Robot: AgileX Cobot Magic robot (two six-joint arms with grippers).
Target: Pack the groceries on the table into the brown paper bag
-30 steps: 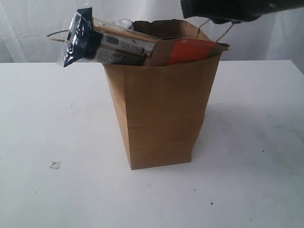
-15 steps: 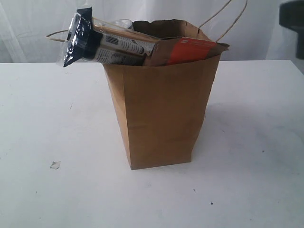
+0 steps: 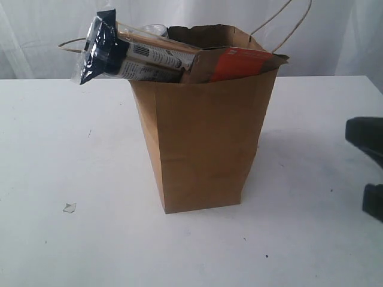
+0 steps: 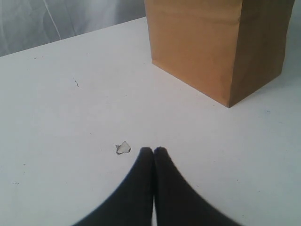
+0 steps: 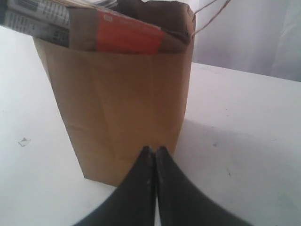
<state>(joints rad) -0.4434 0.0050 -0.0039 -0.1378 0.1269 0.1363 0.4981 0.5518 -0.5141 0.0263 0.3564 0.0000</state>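
Note:
The brown paper bag stands upright mid-table, also seen in both wrist views. The long navy-tan packet lies across its mouth, jutting out to the left. Beside it the brown pouch with orange label rests on the rim. A clear rim peeks out behind them; the other groceries are hidden. My left gripper is shut and empty over bare table, out of the exterior view. My right gripper is shut and empty, well above the table at the right of the bag; only its dark body shows in the exterior view.
A tiny clear wrapper scrap lies on the white table left of the bag, just by my left fingertips. The bag's string handles stick up at the back. A pale curtain hangs behind.
My right arm has left the top of the bag, swung out to the right and come down a little, still well above the table. The bag and its contents have not moved.

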